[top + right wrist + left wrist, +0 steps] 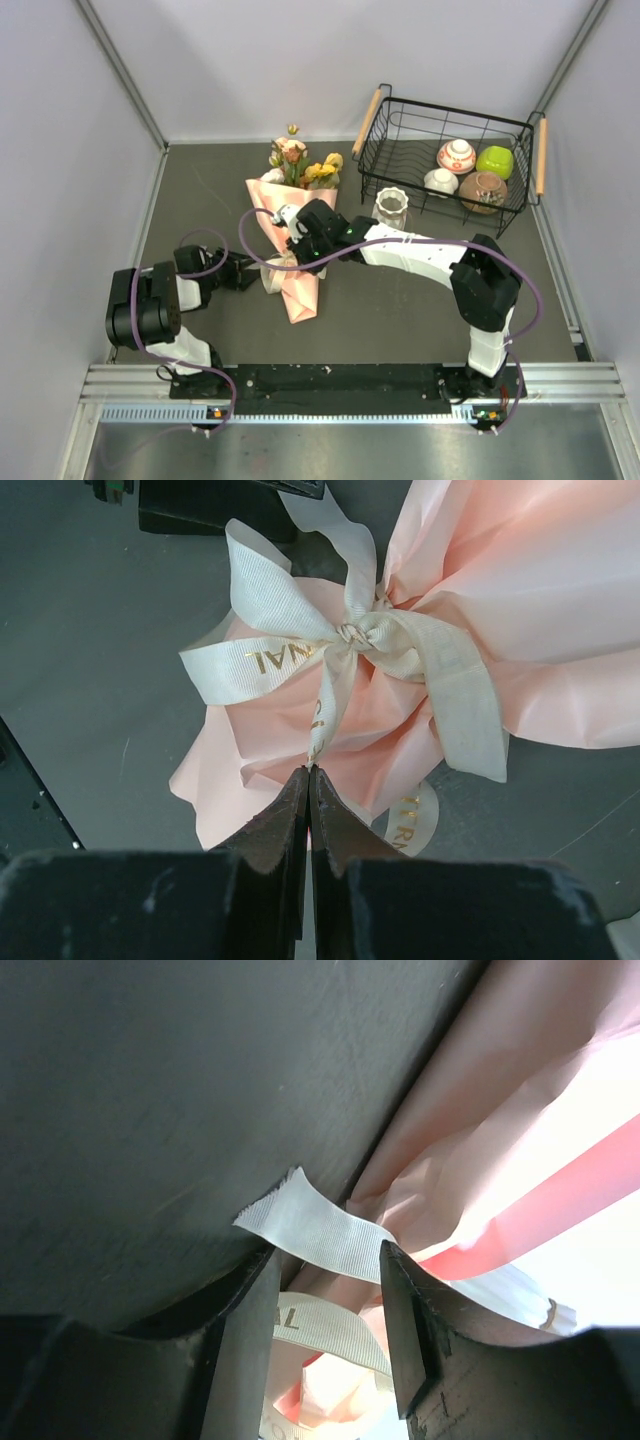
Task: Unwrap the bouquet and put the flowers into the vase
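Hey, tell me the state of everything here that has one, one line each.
bouquet: lying flat, wrapped.
ribbon: tied in a bow.
vase: upright, empty.
left gripper: open, a ribbon tail between its fingers.
right gripper: shut on a ribbon tail.
wire basket: holding four bowls.

You're working in a lab-style robot test cell: plain white panel walls (300, 60) box in the dark grey tabletop (400, 310) beyond your jaws, and a bare aluminium mounting rail (570, 382) runs behind them.
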Available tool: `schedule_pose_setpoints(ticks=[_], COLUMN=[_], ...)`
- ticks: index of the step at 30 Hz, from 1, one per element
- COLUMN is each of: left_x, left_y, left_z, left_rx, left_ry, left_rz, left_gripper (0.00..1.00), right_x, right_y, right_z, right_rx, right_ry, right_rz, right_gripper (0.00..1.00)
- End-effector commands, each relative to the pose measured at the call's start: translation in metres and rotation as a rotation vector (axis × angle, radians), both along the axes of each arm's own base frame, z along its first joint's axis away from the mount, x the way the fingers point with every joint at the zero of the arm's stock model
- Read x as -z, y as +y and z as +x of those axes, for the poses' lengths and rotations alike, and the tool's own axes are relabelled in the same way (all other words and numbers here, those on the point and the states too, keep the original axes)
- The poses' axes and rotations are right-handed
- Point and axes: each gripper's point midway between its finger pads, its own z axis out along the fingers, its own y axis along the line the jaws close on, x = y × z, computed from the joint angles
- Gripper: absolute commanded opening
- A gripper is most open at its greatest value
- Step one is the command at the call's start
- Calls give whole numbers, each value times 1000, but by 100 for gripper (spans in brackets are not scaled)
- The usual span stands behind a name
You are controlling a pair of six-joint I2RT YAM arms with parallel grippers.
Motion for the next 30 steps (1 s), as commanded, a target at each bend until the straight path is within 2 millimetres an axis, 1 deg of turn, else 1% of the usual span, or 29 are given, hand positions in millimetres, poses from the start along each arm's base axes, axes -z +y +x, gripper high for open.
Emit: schedule_pose_setpoints(ticks=[1, 9, 13, 14, 16, 18, 19, 21, 22, 23, 24, 25, 26, 27, 28, 29, 30], left_x=[12, 12, 12, 11, 8, 9, 1, -7, -15, -18, -24, -32, -37, -48, -64, -61, -74], left_y=[7, 12, 13, 15, 17, 19, 20, 23, 23, 24, 29, 31, 32, 35, 40, 42, 46], left_z=[2, 10, 14, 16, 20, 19, 25, 28, 30, 30, 34, 31, 31, 34, 37, 31, 36], left_rx=[-100, -171, -190, -199, -198, -186, -183, -180, -179, -170, -184, -187, -182, -183, -202, -187, -193], left_ry=[30, 34, 20, 8, -14, -13, -42, -82, -93, -105, -114, -118, -133, -160, -205, -176, -202], left_rz=[29, 40, 39, 45, 67, 107, 120, 145, 156, 178, 203, 221, 251, 273, 310, 347, 372], left_gripper=[50, 49, 42, 37, 17, 0, 0, 0, 0, 0, 0, 0, 0, 0, 0, 0, 0], right_x=[-35, -36, -34, -33, -28, -27, -25, -21, -24, -25, -23, -28, -26, -26, -27, -29, -28], right_y=[17, 18, 19, 19, 17, 13, 11, 5, 2, 0, -3, -5, -8, -10, -12, -14, -16], right_z=[9, 9, 8, 8, 8, 10, 12, 12, 14, 15, 14, 15, 14, 14, 15, 16, 16], right_rx=[-12, -13, -12, -11, -7, 1, 10, 16, 23, 28, 28, 33, 37, 38, 49, 54, 61], right_ry=[-41, -37, -32, -30, -32, -42, -52, -65, -80, -86, -90, -103, -105, -109, -118, -125, -128], right_rz=[93, 97, 97, 95, 83, 72, 60, 41, 39, 34, 25, 29, 21, 20, 15, 14, 8], right_gripper=[0, 0, 0, 0, 0, 0, 0, 0, 0, 0, 0, 0, 0, 0, 0, 0, 0])
